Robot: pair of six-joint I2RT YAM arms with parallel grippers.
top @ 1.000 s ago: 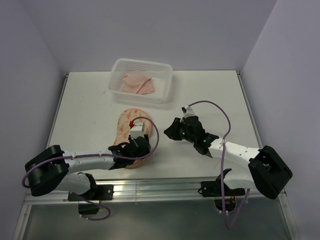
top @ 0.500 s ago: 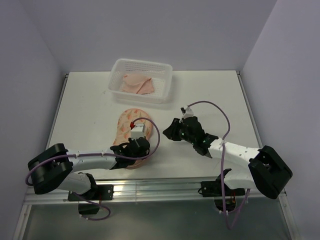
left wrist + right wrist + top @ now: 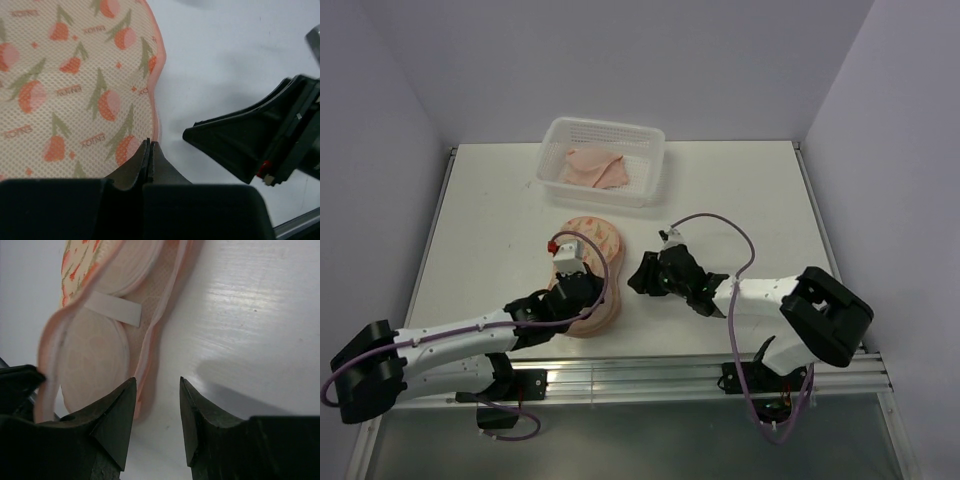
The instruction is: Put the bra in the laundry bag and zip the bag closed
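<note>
The laundry bag (image 3: 592, 312), a peach pouch with orange print (image 3: 75, 75), lies near the table's front. My left gripper (image 3: 582, 290) is shut (image 3: 150, 143) at the pouch's right edge, on the rim of its top flap. In the right wrist view that flap (image 3: 50, 345) stands lifted, showing the pale pink lining (image 3: 90, 365) and a white label (image 3: 112, 307). My right gripper (image 3: 642, 276) is open (image 3: 157, 390) just right of the pouch, low over the table, holding nothing. The bra (image 3: 595, 168), pale pink fabric, lies in the white basket at the back.
The white mesh basket (image 3: 650, 165) stands at the back of the table, left of centre. A raised rail (image 3: 620, 370) runs along the near edge. Lilac walls close in both sides. The right arm's cable (image 3: 740, 235) loops above the table.
My left gripper closed at the pouch's edge and the left arm swung out to the left. My right gripper moved left up to the pouch and opened wider.
</note>
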